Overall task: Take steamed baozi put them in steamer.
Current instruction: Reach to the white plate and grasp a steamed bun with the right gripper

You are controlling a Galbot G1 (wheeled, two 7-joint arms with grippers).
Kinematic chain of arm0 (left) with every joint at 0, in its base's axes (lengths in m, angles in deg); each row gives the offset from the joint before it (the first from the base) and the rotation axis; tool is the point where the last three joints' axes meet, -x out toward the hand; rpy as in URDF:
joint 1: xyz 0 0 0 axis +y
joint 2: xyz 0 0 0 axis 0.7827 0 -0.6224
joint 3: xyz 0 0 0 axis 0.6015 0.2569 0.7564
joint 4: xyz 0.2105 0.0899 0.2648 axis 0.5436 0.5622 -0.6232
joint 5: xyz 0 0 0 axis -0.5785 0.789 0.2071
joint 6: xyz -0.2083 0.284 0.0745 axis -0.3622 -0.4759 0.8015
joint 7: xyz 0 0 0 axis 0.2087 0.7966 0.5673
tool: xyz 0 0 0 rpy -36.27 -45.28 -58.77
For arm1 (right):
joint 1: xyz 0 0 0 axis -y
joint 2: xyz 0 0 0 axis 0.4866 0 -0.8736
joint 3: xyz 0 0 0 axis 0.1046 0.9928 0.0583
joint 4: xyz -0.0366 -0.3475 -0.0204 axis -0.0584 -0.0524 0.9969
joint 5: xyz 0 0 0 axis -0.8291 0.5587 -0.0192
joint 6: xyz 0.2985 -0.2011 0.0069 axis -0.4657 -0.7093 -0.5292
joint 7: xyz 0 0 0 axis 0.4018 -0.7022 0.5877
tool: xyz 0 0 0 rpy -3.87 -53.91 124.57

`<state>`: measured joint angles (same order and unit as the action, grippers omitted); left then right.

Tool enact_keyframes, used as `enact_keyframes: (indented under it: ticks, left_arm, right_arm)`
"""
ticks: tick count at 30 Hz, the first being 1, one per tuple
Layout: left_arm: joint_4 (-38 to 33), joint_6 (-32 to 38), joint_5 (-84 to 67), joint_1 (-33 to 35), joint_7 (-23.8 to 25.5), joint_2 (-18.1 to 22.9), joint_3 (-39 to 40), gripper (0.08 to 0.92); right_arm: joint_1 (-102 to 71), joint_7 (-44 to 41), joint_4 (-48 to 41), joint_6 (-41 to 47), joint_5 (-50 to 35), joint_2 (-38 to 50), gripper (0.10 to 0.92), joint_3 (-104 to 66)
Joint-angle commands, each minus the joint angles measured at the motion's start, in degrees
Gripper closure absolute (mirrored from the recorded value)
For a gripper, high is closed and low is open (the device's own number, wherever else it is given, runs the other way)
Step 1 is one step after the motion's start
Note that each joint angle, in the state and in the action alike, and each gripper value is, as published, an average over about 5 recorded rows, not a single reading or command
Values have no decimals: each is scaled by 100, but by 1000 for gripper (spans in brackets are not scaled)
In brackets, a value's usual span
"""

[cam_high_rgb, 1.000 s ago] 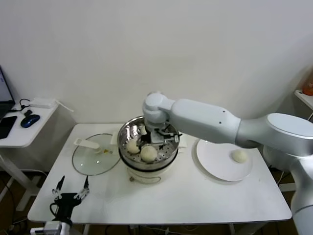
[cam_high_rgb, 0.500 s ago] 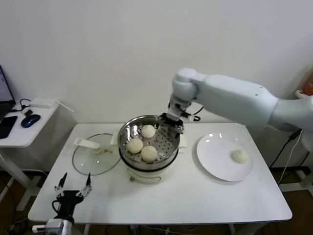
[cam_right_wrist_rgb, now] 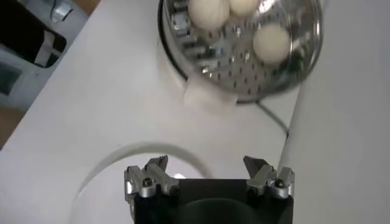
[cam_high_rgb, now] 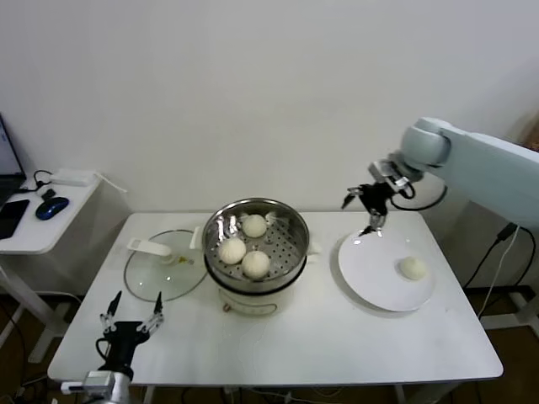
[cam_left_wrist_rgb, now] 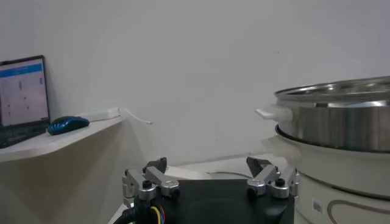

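The shiny steamer [cam_high_rgb: 286, 220] stands mid-table with three baozi on its perforated tray: one at the back [cam_high_rgb: 254, 225], one at the left [cam_high_rgb: 232, 250], one at the front [cam_high_rgb: 256, 263]. The steamer also shows in the right wrist view [cam_right_wrist_rgb: 286, 64] and left wrist view [cam_left_wrist_rgb: 341, 122]. A fourth baozi [cam_high_rgb: 413, 268] lies on the white plate [cam_high_rgb: 370, 273] at the right. My right gripper [cam_high_rgb: 364, 210] is open and empty, in the air above the plate's far left rim. My left gripper [cam_high_rgb: 132, 311] is open and empty, parked low at the table's front left.
A flat glass lid [cam_high_rgb: 164, 265] with a white handle lies left of the steamer. A side desk [cam_high_rgb: 34, 220] with a blue mouse [cam_high_rgb: 52, 206] and laptop stands at far left. A white wall rises behind the table.
My right gripper has let go of a baozi in the steamer, risen out, and swung right to above the plate. The steamer now holds three baozi. The left arm barely moved.
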<state>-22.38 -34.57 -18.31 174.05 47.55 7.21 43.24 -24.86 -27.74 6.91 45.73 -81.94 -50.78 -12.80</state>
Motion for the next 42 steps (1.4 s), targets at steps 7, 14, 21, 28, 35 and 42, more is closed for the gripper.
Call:
enact_keyframes:
  ticks: [7,14,21,28,35,42]
  left_arm:
    - [-98,18,16,64,4,3,5,177]
    - [-104,49,14,157,6,5,-65,177]
    - [-90,44,12,176,2,8,-106,177]
    - [-86,34,4,197,-2,0,-130,177]
    - [-77,43,14,230,-1,31,-109,177]
    - [-74,56,14,257,-2,68,-101,177]
  right_arm:
    - [-2953,-67,-802,-399,2895,1235,203,-2591]
    - [-3407,-44,-1783,-543,3158,633,203,-3267]
    - [-3443,66,-2379,-616,3397,27,203,-3497]
    - [-3420,33,-2978,-589,3411,-433,203,-3641]
    - [-3433,-3,-3293,-587,3539,-659,203,-3692]
    - [-3476,-16,-3601,-613,3759,-829,203,-3911]
